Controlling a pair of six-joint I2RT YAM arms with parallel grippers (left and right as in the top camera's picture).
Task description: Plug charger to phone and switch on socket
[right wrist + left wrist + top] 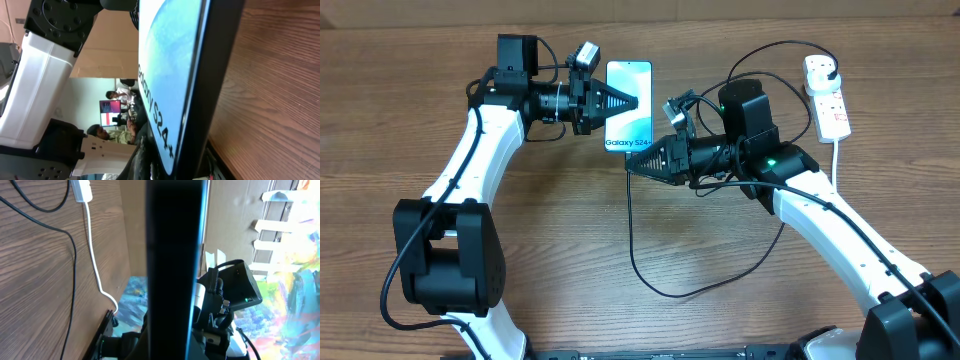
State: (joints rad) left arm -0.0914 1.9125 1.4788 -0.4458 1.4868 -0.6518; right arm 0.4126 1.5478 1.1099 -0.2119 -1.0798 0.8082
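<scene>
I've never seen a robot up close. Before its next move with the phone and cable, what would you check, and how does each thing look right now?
1. Phone held: ok. The left end effector is closed on the phone.
2. Cable end held: ok. The right end effector is closed at the phone's lower edge, with the charger trailing from its tip.
3. Connector seated in the phone: cannot tell, it is hidden.
4. Other end plugged in: ok. The white plug sits in the socket.
5. Socket switched on: cannot tell, too small to see.
6. Cable slack: ok. It lies in a loose loop on the table.
</scene>
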